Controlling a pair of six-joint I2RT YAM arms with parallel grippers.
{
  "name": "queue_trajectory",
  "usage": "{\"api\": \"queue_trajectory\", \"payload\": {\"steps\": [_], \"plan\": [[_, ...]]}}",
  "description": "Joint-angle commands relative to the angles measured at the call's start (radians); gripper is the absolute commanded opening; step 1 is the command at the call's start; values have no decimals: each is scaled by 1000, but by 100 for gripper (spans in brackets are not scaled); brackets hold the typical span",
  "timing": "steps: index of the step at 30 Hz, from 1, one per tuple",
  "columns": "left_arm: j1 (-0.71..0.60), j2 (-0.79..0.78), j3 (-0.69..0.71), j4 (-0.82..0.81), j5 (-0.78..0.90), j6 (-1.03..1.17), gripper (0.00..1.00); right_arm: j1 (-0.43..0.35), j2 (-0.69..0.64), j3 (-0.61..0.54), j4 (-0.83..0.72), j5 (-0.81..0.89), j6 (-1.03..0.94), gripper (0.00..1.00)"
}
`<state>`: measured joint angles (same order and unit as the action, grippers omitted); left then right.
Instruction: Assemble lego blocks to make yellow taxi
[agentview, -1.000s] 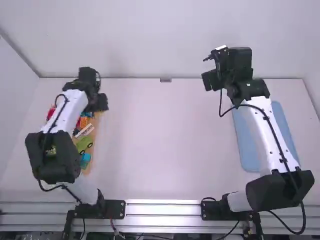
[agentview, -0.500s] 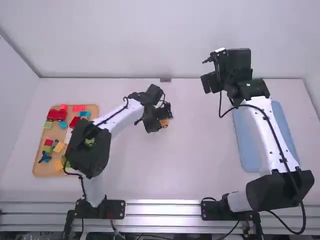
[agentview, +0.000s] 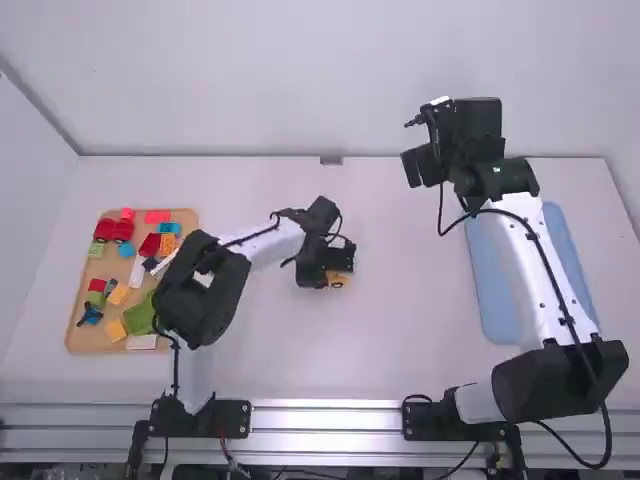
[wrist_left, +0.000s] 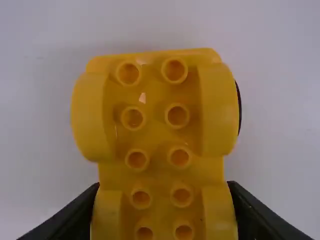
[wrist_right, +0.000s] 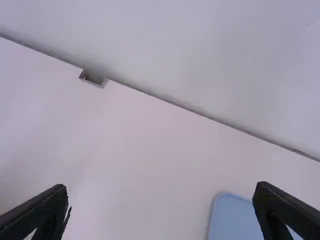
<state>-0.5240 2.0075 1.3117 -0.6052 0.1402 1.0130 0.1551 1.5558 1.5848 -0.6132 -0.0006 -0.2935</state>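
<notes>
"How's the left arm?"
"Bent, its forearm slanting toward the middle, the left gripper (agentview: 338, 268) over the white table (agentview: 400, 330)."
"Gripping anything?"
"Clamped on the yellow block (wrist_left: 162, 130), which sits between its fingers, hollow tubes facing the wrist camera."
"And the right gripper (agentview: 420, 165)?"
"Fingers apart, nothing between them, well off to the left one's right."
"What's hard to see?"
"The block's end nearest the left claw is cut off, the fingertips mostly hidden. Whether it touches the table, I can't tell."
</notes>
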Motion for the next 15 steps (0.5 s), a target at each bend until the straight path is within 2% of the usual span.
{"api": "queue_trajectory", "payload": {"steps": [1,6,9,10,11,12,13,15], "plan": [[-14,2,-19,12,35,32,50,2,8,37,-4,-2,8,98],[-15,2,-23,9,36,19,60,2,8,37,-4,-2,8,98],[-20,2,-23,14,41,-32,70,2,8,37,-4,-2,8,98],[-20,2,-23,14,42,-33,70,2,8,37,-4,-2,8,98],[-18,2,-23,13,57,-39,77,2,8,37,-4,-2,8,98],[-21,2,-23,13,63,-38,91,2,8,37,-3,-2,8,98],[-21,2,-22,17,55,-36,99,2,8,37,0,-2,8,98],[-21,1,-9,15,19,-37,99,2,8,37,3,-2,8,98]]}}
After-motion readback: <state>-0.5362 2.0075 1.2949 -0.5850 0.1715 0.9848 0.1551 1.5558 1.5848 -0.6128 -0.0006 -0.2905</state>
